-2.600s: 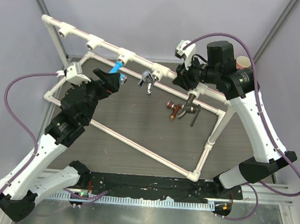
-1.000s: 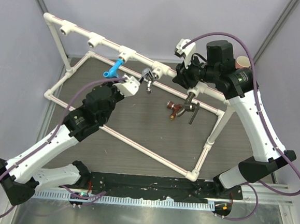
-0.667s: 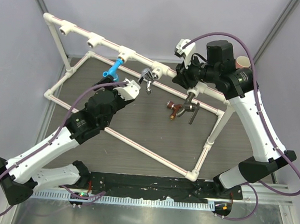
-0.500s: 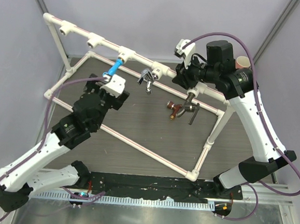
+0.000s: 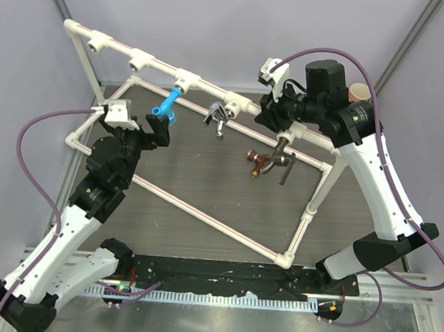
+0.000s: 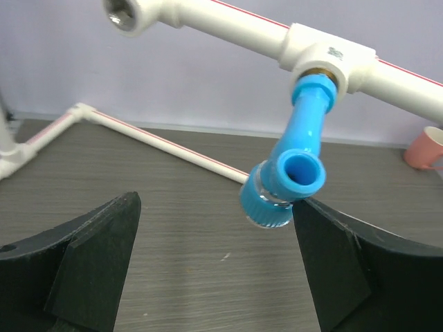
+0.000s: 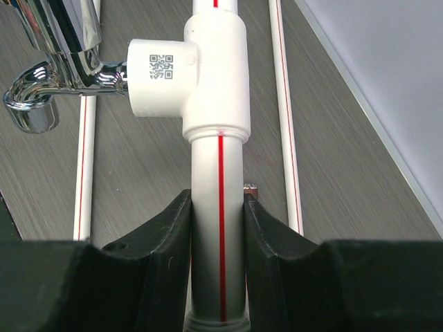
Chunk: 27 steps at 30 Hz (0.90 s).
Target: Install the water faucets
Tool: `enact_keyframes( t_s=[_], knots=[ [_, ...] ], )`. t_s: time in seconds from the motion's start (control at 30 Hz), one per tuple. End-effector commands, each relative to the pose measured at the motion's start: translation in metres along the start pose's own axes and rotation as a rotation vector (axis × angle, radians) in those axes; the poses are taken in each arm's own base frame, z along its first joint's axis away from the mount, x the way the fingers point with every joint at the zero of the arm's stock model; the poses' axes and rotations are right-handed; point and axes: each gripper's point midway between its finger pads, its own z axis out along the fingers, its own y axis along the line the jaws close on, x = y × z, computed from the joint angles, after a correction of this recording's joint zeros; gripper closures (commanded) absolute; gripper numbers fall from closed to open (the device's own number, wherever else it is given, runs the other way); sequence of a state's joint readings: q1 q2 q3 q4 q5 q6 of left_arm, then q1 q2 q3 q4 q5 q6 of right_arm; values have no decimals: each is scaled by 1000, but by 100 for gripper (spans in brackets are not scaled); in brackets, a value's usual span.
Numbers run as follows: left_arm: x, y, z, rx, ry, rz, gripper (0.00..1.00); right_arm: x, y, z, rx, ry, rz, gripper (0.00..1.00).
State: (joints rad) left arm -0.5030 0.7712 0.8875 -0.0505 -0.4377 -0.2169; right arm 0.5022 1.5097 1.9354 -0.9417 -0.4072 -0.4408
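Observation:
The blue-handled faucet (image 5: pixel 166 108) hangs screwed into a white tee (image 5: pixel 186 81) on the upper pipe; in the left wrist view the blue-handled faucet (image 6: pixel 297 166) is just ahead of my jaws. My left gripper (image 5: pixel 157 130) (image 6: pixel 218 256) is open and empty, its right finger (image 6: pixel 353 263) close by the blue handle. The silver faucet (image 5: pixel 218 118) (image 7: pixel 55 62) sits in the neighbouring tee (image 7: pixel 187 76). My right gripper (image 5: pixel 276 116) (image 7: pixel 218 228) is shut on the white pipe (image 7: pixel 218 180). The dark grey lever faucet (image 5: pixel 286 159) hangs from another tee and the copper faucet (image 5: pixel 257 163) lies on the table.
Two open tee sockets (image 5: pixel 95 44) (image 5: pixel 140 60) are on the upper pipe's left; one open socket shows in the left wrist view (image 6: pixel 128 10). A rectangular white pipe frame (image 5: pixel 203 211) lies on the dark table. A pink cup (image 5: pixel 358 92) (image 6: pixel 423 147) stands at the back right.
My left arm has swung back to the left and its wrist has turned; its open gripper now faces the blue faucet. The right arm and the faucets have not moved.

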Motion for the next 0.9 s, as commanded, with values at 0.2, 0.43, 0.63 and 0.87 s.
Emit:
enact_keyframes(
  t_s=[0.2, 0.43, 0.63, 0.87],
  knots=[
    [-6, -50, 28, 254, -82, -108, 7, 5, 9, 10, -46, 8, 43, 99],
    [-11, -39, 47, 188, -125, 56, 18, 6, 9, 10, -44, 8, 41, 99],
    [-20, -42, 47, 221, -151, 216, 45, 6, 8, 10, -44, 8, 41, 99],
    [-28, -43, 39, 279, -156, 472, 80, 7, 9, 12, -51, 11, 40, 99]
  ],
)
